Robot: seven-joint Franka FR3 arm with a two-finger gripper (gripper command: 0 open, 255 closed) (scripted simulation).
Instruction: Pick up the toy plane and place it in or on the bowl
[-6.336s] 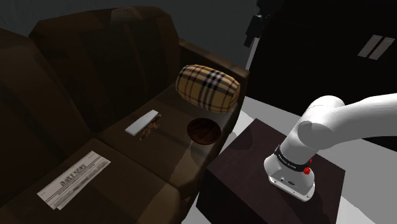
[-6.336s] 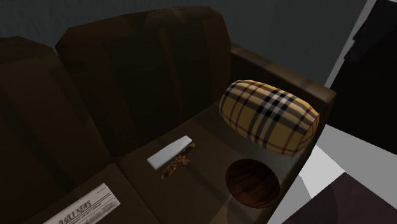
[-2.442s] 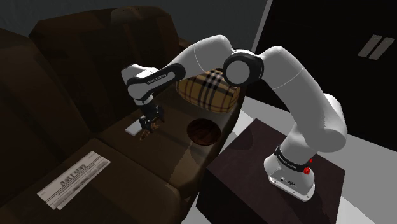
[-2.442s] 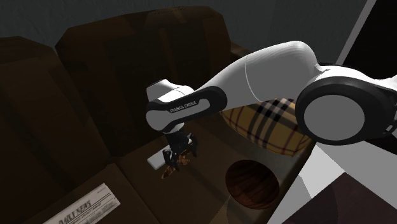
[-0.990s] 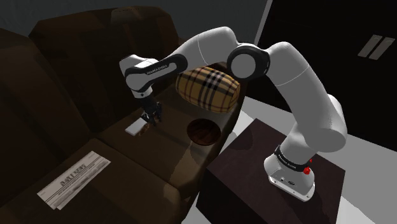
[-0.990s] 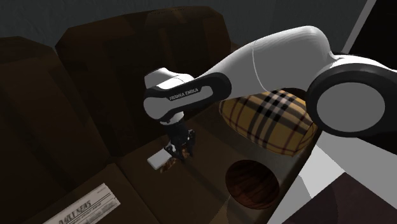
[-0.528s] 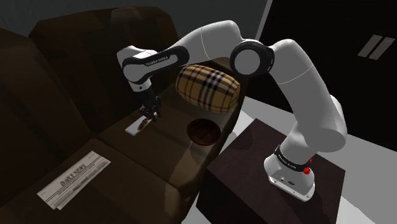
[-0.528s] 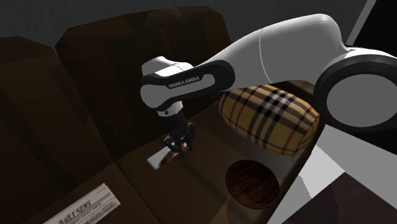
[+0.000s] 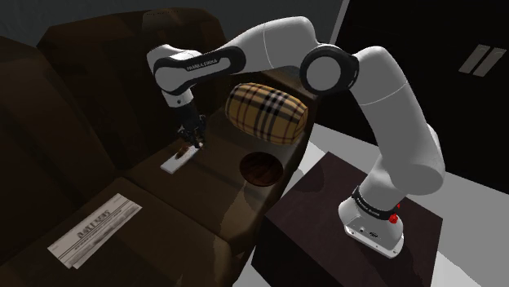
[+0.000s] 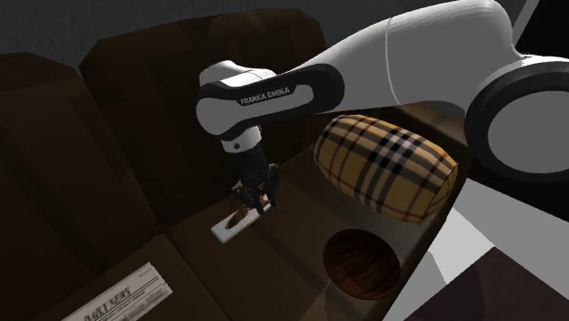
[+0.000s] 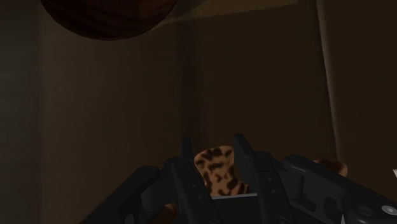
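Above the sofa seat, the end effector grips the spotted toy plane, just over a white slab. The grasp appears done; the carry to the dark bowl, well apart, and the release remain.

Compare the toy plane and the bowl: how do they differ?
The plane is tan with dark spots; the bowl is dark brown with fine stripes. The plane is clasped in the gripper; the bowl sits free on the sofa. The plane looks smaller than the round bowl. Both are brownish.
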